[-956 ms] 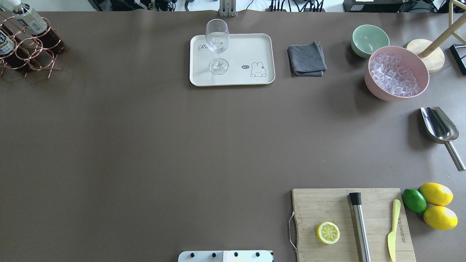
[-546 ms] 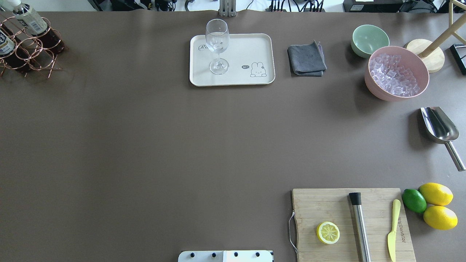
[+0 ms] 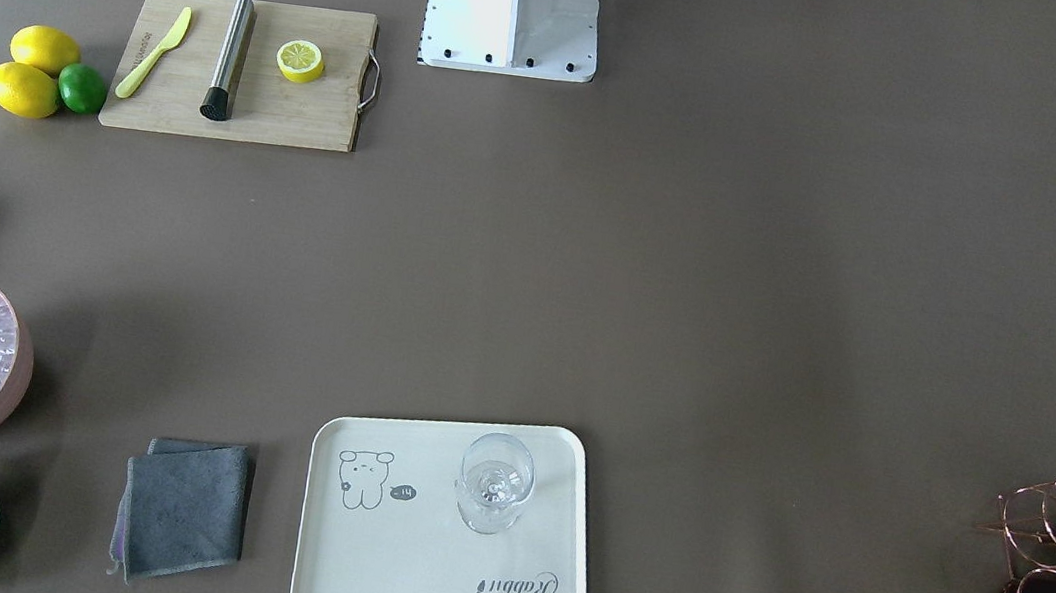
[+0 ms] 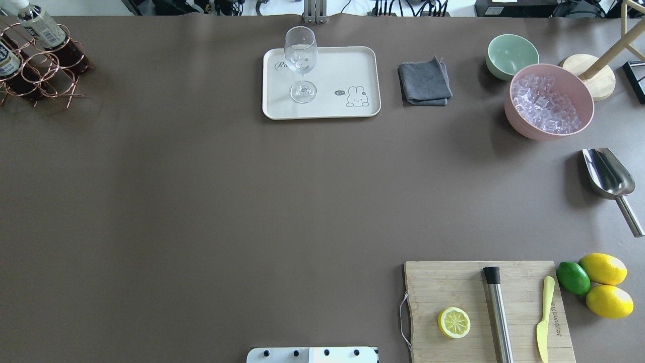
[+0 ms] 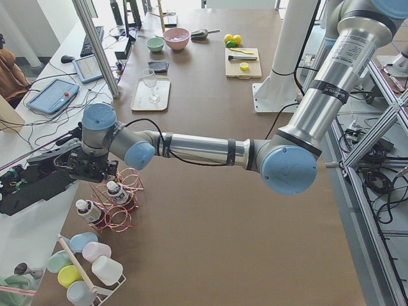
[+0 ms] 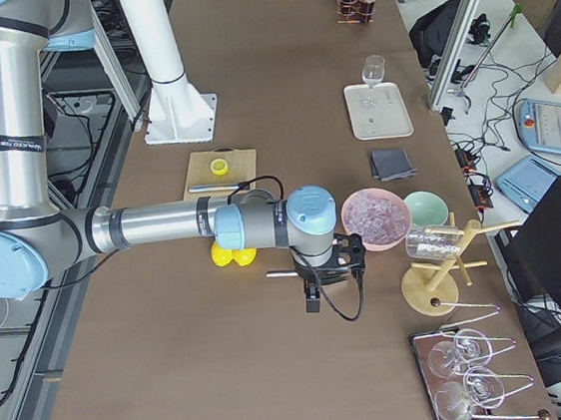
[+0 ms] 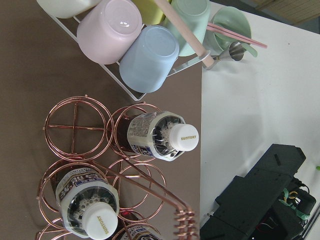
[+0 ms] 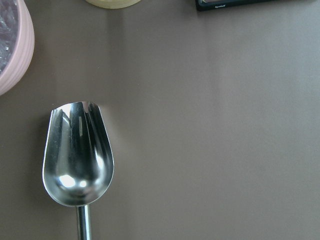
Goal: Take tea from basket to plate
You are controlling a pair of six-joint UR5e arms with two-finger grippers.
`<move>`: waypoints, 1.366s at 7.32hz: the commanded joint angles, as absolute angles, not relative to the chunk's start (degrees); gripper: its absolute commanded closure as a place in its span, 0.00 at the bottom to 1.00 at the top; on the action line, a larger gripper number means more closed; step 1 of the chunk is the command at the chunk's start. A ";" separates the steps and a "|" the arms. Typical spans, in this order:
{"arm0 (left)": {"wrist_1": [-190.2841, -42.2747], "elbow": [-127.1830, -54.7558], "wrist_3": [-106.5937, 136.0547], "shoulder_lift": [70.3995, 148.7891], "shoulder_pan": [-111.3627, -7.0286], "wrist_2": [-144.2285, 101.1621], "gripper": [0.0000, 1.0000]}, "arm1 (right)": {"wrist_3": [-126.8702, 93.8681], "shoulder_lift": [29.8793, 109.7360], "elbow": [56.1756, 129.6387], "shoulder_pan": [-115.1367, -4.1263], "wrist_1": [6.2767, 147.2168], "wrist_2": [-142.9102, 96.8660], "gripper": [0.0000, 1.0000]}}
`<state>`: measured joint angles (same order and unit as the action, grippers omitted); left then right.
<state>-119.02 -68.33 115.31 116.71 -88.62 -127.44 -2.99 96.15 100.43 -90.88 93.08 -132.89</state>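
Note:
Several tea bottles (image 7: 155, 136) with white caps stand in the rose-gold wire basket (image 7: 75, 127) at the table's far left corner (image 4: 45, 75). The left gripper (image 5: 94, 177) hangs just above the basket; its fingers show in no close view, so I cannot tell whether it is open or shut. The cream plate (image 4: 342, 70) lies at the far middle of the table with a clear glass (image 4: 301, 55) standing on its left part. The right gripper (image 6: 312, 302) hovers above the metal scoop (image 8: 77, 160); it is open.
A grey cloth (image 4: 424, 80), a mint bowl (image 4: 511, 53) and a pink bowl of ice (image 4: 549, 101) lie right of the plate. A cutting board (image 4: 453, 287) holds a lemon half, a muddler and a knife. A rack of pastel cups (image 7: 135, 45) stands beside the basket.

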 commanded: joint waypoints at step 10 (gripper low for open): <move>-121.64 -67.15 116.72 117.33 -87.80 -125.77 0.83 | -2.90 96.15 100.81 -90.97 93.08 -133.15 0.00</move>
